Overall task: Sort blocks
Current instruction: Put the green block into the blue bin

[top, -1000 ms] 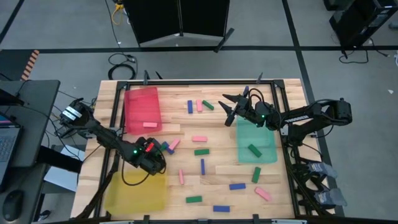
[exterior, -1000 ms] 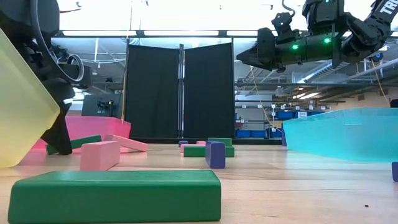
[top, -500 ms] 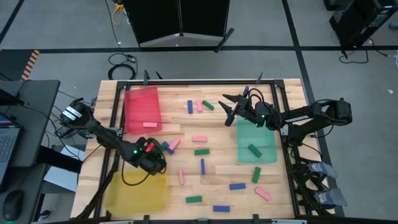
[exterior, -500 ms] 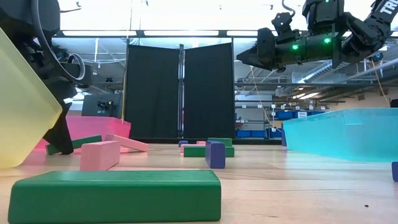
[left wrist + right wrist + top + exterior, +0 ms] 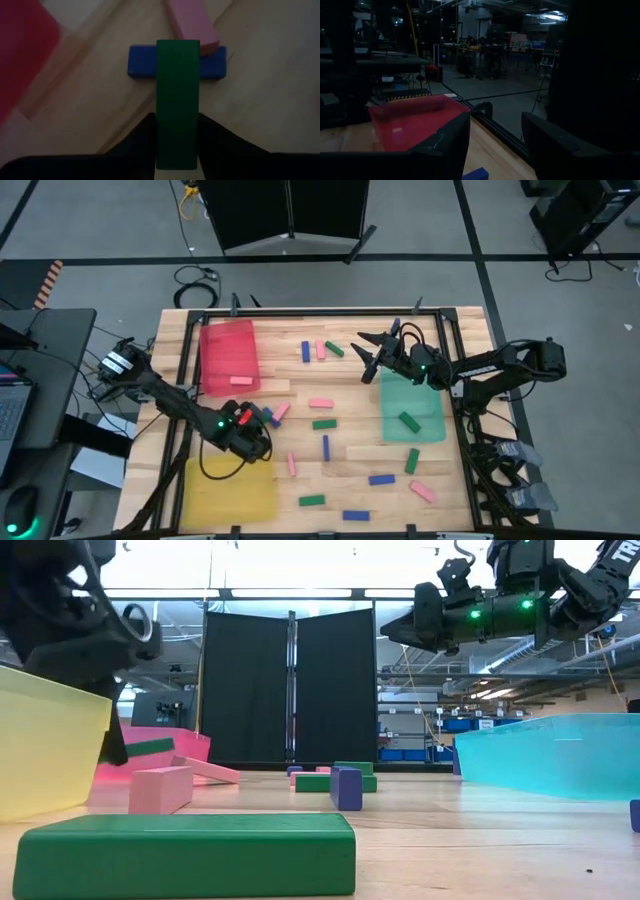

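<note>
— Right, what are you seeing nearest the low camera?

— I'm looking at a long green block (image 5: 185,855) lying flat on the desk (image 5: 350,480), with a pink block (image 5: 160,789) just behind it. They are reading as light, stiff bars with smooth faces, so I'm judging that a squeeze across the narrow sides, near the middle, is the safest hold.

— And the left claw?

— I'm watching the left claw (image 5: 176,150) clamping a green bar (image 5: 177,100) across its width, toward one end, with most of the length jutting out ahead. Below it a blue block (image 5: 175,62) and another pink block (image 5: 192,25) are lying on the wood. From above, that arm is reaching low over the desk's left side, between the red tray (image 5: 229,357) and the yellow tray (image 5: 235,490).

— Any risk there?

— I'm thinking the bar could pivot, being held off-centre.

— Farther out?

— I'm seeing the right claw (image 5: 366,351) hanging high over the far side beside the green tray (image 5: 412,408), fingers apart and gripping nothing, its arm stretching in level from the right.
</note>
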{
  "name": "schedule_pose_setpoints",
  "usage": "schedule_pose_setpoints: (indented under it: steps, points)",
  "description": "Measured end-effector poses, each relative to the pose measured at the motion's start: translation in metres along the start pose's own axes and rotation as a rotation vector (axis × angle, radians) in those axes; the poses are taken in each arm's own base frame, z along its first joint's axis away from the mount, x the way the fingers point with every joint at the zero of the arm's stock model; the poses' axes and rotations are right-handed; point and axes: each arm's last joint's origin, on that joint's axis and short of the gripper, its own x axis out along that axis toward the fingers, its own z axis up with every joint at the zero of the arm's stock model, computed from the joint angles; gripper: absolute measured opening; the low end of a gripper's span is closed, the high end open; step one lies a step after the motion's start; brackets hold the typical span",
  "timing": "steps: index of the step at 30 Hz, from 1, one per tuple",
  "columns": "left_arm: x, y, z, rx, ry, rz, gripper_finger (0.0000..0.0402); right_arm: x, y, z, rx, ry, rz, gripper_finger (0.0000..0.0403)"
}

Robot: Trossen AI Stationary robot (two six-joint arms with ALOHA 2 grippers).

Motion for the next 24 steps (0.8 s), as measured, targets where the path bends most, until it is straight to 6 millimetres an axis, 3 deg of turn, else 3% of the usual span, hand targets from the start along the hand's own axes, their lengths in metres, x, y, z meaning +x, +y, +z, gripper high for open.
schedule_pose_setpoints:
  steps: [5,11,19,24]
  points:
    - [-0.015,-0.01,0.016,0.04,-0.078,0.011,0.0111,-0.001,0.002,0.001,0.005,-0.012,0.008,0.019]
    - [-0.02,-0.024,0.059,0.069,-0.32,-0.018,0.0111,-0.005,0.01,0.014,0.027,-0.102,0.042,0.019]
    - [0.003,-0.028,0.153,0.093,-0.659,-0.252,0.0111,-0.02,0.029,0.072,0.022,-0.323,0.159,0.019]
    - [0.043,-0.027,0.19,0.131,-0.66,-0.292,0.0111,-0.04,0.038,0.104,-0.031,-0.398,0.223,0.019]
